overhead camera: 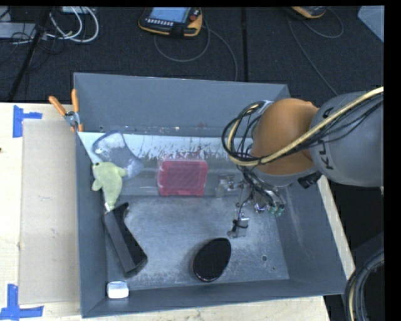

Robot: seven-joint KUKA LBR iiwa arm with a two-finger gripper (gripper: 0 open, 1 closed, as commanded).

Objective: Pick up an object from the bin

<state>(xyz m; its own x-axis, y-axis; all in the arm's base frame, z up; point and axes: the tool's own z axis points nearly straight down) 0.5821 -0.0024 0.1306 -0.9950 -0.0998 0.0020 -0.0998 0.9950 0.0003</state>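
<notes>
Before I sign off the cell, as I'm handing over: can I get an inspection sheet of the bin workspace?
Surface: grey bin, floor scuffed.
Job's things: pink block by back wall; black oval at front; black bar at left.
Clutter: yellow-green soft thing, clear plastic piece at back left; white block in front-left corner.
Grippers: gripper over bare floor between pink block and black oval.
Cables: robot cables looped over orange cover.
Surroundings: handheld pendant and floor cables behind the bin.

One pink ribbed block (182,177) at centre; one black oval disc (211,259), lower centre; one long black bar (124,239), left; one yellow-green soft thing (108,178), upper left; one small white block (117,289), lower left; perhaps one clear plastic piece (113,149), upper left.
</notes>
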